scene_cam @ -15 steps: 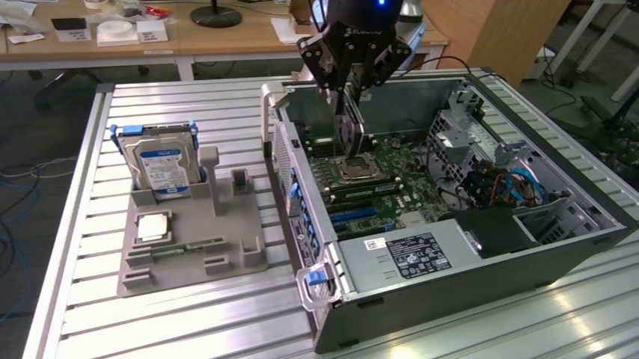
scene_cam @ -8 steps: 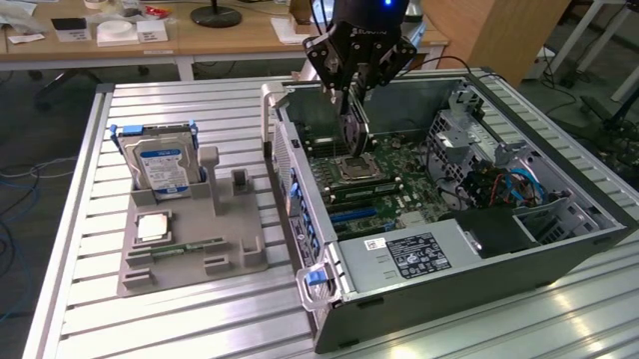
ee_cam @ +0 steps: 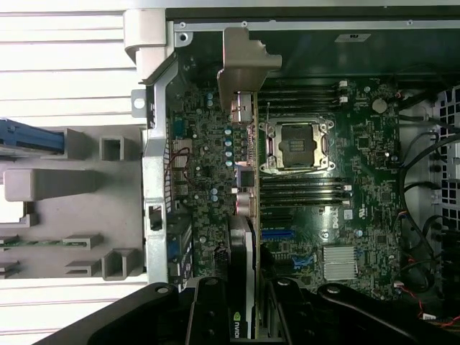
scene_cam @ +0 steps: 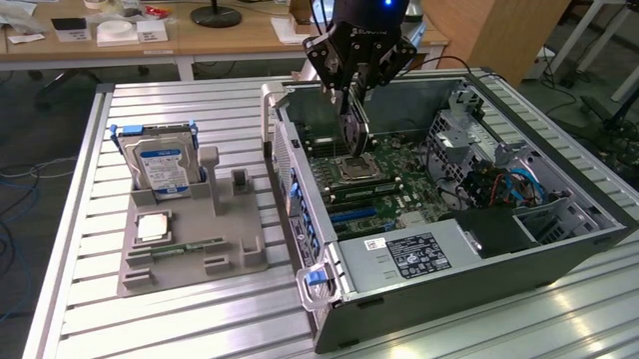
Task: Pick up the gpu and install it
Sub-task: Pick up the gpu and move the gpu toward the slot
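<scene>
Black, stiff and thin, the gpu (scene_cam: 354, 134) hung edge-down above the motherboard (scene_cam: 399, 176) inside the open computer case (scene_cam: 479, 278), clamped along its upper edge by the gripper (scene_cam: 352, 90); it looked light but fragile, safest gripped on bare board edges.
</scene>
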You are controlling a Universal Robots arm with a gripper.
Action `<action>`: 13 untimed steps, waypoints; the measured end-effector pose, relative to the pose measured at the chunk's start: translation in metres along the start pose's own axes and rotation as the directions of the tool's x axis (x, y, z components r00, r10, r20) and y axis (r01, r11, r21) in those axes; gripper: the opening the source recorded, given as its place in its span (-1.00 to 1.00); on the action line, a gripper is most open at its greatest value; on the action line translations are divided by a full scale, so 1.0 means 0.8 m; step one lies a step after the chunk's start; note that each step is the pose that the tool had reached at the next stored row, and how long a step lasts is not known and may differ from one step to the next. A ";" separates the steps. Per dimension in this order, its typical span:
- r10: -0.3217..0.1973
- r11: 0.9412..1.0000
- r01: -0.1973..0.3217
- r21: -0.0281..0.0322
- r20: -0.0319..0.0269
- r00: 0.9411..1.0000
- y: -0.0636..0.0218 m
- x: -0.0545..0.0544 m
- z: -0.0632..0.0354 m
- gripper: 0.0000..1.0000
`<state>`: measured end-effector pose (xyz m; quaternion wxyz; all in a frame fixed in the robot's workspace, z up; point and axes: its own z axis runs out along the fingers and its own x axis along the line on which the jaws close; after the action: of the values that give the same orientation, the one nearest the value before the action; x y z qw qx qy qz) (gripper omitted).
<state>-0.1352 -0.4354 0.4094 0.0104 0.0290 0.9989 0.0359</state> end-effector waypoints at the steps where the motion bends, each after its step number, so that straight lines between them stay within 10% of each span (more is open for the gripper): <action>1: 0.000 1.000 0.000 0.000 0.000 1.000 0.000 -0.001 0.000 -0.47; 13: 0.000 1.000 0.000 0.000 0.000 1.000 0.001 -0.024 0.001 -0.47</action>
<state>-0.1159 -0.4354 0.4092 0.0104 0.0291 0.9989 0.0359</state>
